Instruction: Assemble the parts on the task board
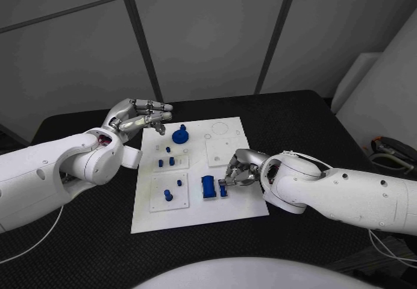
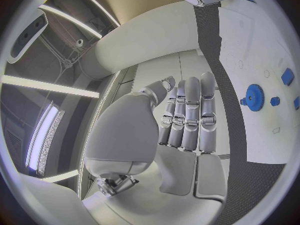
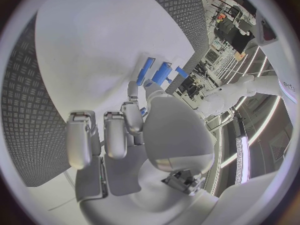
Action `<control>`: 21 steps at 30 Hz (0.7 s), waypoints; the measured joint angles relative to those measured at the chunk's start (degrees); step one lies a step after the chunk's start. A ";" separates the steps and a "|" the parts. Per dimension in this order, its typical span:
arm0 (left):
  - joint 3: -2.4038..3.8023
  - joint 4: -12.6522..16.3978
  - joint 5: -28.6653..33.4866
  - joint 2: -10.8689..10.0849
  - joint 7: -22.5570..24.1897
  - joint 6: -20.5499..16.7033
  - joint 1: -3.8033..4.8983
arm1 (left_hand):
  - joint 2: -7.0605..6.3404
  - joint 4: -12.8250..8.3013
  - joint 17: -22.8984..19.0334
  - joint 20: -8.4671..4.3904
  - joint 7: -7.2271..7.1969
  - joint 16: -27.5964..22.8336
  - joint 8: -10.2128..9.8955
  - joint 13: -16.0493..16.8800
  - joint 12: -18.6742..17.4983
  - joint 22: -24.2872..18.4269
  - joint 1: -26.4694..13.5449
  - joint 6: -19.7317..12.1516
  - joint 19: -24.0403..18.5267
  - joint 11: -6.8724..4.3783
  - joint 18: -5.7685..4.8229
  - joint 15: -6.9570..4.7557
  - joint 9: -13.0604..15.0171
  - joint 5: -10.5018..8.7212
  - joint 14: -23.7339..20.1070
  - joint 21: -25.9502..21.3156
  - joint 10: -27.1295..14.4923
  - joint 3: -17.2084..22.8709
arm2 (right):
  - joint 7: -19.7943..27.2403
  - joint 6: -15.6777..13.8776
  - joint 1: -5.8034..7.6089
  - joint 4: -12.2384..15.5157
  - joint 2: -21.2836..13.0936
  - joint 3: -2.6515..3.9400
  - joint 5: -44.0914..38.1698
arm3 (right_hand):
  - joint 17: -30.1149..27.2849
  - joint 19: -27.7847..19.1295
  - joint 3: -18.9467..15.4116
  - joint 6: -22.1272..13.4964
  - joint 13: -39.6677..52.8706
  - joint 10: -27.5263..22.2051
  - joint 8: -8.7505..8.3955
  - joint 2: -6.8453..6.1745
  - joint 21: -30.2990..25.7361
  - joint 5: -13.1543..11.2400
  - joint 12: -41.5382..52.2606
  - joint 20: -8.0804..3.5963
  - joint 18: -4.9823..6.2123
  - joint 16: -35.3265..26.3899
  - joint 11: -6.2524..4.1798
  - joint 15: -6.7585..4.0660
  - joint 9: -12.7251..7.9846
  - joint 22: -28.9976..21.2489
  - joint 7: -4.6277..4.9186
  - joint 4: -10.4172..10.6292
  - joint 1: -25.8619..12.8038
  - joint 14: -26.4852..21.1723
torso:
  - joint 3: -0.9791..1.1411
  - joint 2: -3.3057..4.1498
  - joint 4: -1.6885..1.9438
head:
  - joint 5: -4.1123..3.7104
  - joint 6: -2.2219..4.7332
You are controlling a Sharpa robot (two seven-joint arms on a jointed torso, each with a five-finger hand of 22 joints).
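Two hands: left hand [image 1: 139, 117] hovered empty, fingers apart, by the board [image 1: 193, 208]; right hand [image 1: 239, 171] pinched a small blue part [image 1: 223, 191] beside the block [image 1: 208, 186], where misalignment could jam it.

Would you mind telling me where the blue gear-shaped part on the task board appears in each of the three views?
Head view: blue gear at the task board's far-left area, just right of the left hand.
Left wrist view: same gear on the white board, to the right of the hand's fingers.
Right wrist view: I cannot pick it out.
Shared landmark: the white board.
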 measured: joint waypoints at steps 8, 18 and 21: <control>0.00 -0.01 0.00 -0.02 -0.01 0.00 0.00 | 0.00 0.00 0.00 0.00 0.00 0.00 0.00 0.00 0.00 0.00 0.00 0.00 0.00 0.00 0.00 0.00 0.00 0.00 0.00 0.00 0.00 0.00 | -0.21 0.27 -0.18 -0.99 0.50 -0.01 -0.20 | 0.00 0.00 0.00 0.00 -0.09 0.00 0.19 0.11 0.00 -0.04 0.28 0.00 0.00 0.00 0.01 0.00 0.00 0.00 0.00 0.00 0.11 0.00 | 0.02 0.07 -0.01 | 0.16 -0.32; 0.00 -0.05 0.00 0.00 -0.02 0.00 0.00 | 0.00 0.00 0.00 0.00 0.00 0.00 0.00 0.04 0.00 0.00 0.00 0.00 0.00 0.00 0.00 0.00 0.00 0.00 0.00 0.00 0.00 0.00 | -0.75 1.00 -0.19 -1.10 0.70 0.10 -1.47 | -0.01 0.00 0.07 0.00 0.05 0.25 0.29 -0.01 0.00 -3.05 0.77 0.00 0.00 0.00 -0.24 0.00 0.00 0.00 0.00 -1.49 2.39 0.00 | 0.03 -0.01 -0.03 | 0.16 -0.60; 0.00 -0.06 0.00 0.00 -0.02 0.00 0.00 | 0.00 0.00 0.00 0.00 0.00 0.00 0.00 0.04 0.00 0.00 0.00 0.00 0.00 0.00 0.00 0.00 0.00 0.00 0.00 0.00 0.00 0.00 | -0.77 1.00 -0.19 -1.04 0.70 0.10 -1.78 | -0.01 0.00 0.07 0.00 0.05 0.26 0.29 0.21 0.00 -3.07 0.78 0.00 0.00 0.00 -0.25 0.01 -0.05 0.00 0.00 -1.50 2.61 0.00 | 0.03 -0.02 -0.03 | 0.17 -0.58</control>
